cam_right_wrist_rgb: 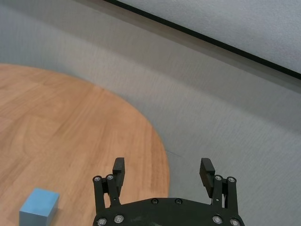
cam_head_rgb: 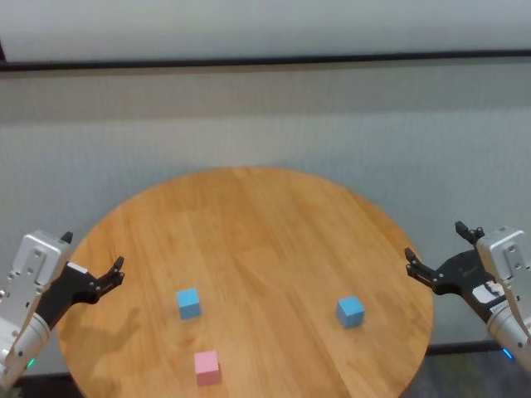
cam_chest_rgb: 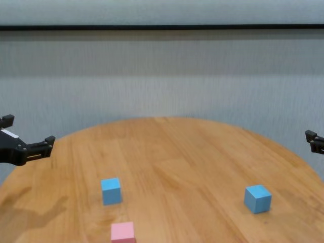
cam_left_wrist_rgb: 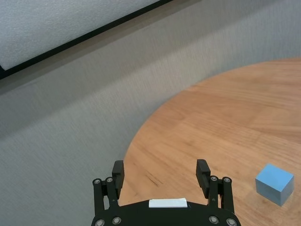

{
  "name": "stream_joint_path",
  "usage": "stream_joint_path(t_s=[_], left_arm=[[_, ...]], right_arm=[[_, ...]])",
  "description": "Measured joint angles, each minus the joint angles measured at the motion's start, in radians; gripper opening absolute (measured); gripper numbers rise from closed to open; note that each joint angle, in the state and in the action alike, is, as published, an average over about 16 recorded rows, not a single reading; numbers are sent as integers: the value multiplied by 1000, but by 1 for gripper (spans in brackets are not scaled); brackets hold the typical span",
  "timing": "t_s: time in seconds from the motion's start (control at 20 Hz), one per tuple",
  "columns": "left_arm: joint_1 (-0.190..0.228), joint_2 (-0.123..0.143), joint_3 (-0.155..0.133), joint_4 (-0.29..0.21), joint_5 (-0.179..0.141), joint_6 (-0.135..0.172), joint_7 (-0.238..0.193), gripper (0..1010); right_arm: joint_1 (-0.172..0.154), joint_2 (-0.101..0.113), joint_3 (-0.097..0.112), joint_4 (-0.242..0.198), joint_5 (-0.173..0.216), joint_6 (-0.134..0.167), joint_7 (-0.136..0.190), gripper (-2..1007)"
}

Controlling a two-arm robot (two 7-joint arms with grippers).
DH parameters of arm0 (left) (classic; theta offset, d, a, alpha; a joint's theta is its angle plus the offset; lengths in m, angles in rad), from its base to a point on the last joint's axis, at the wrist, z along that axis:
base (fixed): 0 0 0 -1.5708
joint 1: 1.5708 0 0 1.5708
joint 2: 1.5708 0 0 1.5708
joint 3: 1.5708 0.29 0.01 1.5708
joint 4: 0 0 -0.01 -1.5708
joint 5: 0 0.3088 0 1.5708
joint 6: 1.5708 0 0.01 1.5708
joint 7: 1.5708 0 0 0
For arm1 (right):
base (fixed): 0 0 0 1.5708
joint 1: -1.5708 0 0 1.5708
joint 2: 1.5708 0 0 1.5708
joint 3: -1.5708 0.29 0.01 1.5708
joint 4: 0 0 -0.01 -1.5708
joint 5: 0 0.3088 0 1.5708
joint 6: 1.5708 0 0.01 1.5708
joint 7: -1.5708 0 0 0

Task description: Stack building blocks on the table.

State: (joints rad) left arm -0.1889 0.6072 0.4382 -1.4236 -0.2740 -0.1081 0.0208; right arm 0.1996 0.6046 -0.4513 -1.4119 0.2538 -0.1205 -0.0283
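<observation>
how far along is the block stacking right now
Done: nothing yet. The pink block, the left blue block and the right blue block each sit apart on the table, none stacked.
In hand: nothing. The left gripper hangs open over the table's left edge; the right gripper hangs open off the right edge.
Left: pick one block, set it on another, then add the third.

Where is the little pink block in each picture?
Head view: the small matte pale pink cube sits near the bottom edge, just below the left light blue cube.
Chest view: bottom edge, partly cut off, again below that blue cube.
Left wrist view: not in it.
Right wrist view: not in it.
Shared landmark: the round orange-brown wooden table.
</observation>
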Motion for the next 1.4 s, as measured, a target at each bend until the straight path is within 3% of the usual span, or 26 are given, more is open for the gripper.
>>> stream_joint_path(t_s=[0.3,0.7,0.9,1.1,1.4], left_arm=[[50,32,-53,-60,-66,23,-41,1003],[182,128,-166,-221,-184,40,-135,1003],[242,172,-208,-296,-225,37,-183,1003],[273,191,-224,-343,-253,33,-234,1003],[262,176,-204,-355,-278,21,-329,1003]], right_arm=[[0,0,0,0,0,0,0,1005],[0,0,0,0,0,0,0,1005],[0,0,0,0,0,0,0,1005],[0,0,0,0,0,0,0,1005],[0,0,0,0,0,0,0,1005]])
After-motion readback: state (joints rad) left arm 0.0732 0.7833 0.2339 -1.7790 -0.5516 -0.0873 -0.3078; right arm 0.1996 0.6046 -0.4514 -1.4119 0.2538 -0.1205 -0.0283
